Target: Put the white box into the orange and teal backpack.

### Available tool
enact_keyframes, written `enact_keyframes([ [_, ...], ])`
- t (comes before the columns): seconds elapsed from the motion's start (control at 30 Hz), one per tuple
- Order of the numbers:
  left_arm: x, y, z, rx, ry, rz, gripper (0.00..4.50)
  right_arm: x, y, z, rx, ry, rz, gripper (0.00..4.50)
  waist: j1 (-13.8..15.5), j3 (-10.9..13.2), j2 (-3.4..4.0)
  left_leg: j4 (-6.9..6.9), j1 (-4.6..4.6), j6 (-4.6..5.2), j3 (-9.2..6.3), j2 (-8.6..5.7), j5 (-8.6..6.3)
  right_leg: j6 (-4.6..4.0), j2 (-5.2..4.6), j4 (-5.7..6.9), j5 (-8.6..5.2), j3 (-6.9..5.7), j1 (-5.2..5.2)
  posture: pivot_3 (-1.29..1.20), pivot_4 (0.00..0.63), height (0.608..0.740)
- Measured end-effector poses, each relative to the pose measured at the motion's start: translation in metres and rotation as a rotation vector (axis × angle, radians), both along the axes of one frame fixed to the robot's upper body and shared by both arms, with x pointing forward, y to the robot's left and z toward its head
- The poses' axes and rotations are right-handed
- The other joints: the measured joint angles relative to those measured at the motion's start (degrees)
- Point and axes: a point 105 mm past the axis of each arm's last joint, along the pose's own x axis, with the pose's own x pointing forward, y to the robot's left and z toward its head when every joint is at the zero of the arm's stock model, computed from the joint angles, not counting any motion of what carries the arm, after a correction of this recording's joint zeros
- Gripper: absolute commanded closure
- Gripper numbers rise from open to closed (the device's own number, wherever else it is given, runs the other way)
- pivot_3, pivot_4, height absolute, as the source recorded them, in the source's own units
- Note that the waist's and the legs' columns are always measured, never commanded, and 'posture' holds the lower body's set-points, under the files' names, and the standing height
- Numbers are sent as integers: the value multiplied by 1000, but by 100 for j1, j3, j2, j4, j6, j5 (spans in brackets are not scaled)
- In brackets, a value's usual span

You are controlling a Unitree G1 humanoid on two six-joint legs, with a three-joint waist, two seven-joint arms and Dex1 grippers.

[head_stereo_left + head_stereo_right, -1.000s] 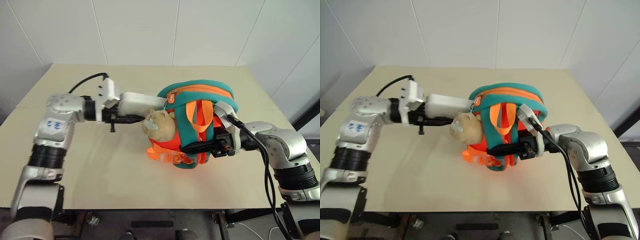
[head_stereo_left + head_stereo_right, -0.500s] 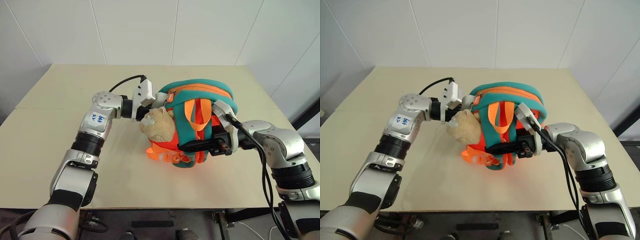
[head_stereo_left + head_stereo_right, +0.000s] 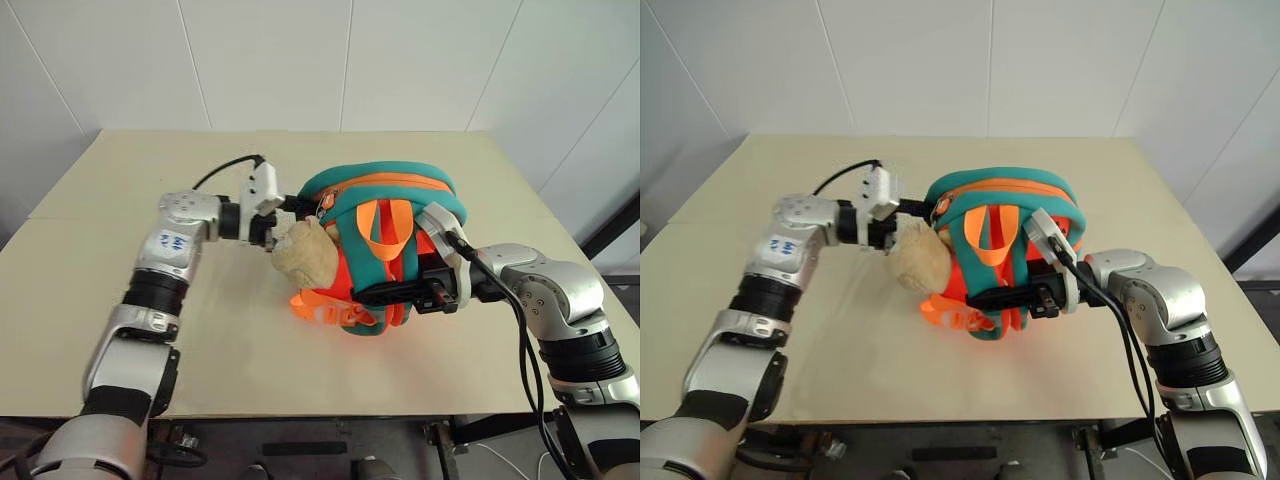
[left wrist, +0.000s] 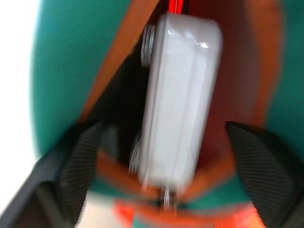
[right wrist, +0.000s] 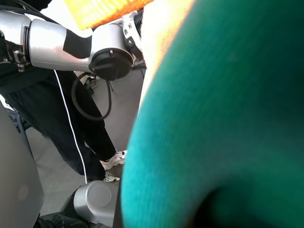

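L claw [image 4: 161, 175] spread wide at backpack [image 3: 395, 200] mouth, white box [image 4: 180, 95] lengthwise inside; R claw [image 3: 375, 294] clamped on strap.

White box [image 4: 178, 99] now sits inside orange and teal backpack [image 3: 395, 190] instead of sticking out its side, w/ left gripper [image 4: 161, 156] at the opening, fingers [image 4: 259, 156] spread clear of it.

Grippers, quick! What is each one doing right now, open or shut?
Left gripper: open, white box loose between its fingers inside the orange and teal backpack.
Right gripper: shut on the backpack.
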Motion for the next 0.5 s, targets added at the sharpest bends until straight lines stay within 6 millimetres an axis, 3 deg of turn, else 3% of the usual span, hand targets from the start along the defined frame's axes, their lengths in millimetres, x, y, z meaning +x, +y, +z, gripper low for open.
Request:
enact_keyframes([
  [0.17,-4,33,2,20,1,48,27,0,0,0,0,-1,-1,4500,20,0,0,11,-2,1,0,0,0,0,0,4,0,0,2,0,150,740],
  [0.3,-6,41,9,2,-30,57,27,1,0,0,1,-1,-3,4500,25,1,1,11,-3,1,-1,0,0,0,0,3,0,0,2,0,150,740],
  [0.4,-6,41,14,-28,-52,58,631,1,0,0,2,-1,-4,4500,27,1,1,11,-3,1,-1,0,0,0,0,4,0,0,2,0,150,740],
  [0.5,-5,34,14,-51,-66,37,1536,2,0,-1,-1,-5,-7,4500,30,1,1,13,-3,1,-1,0,0,0,0,6,0,0,2,0,150,740],
])
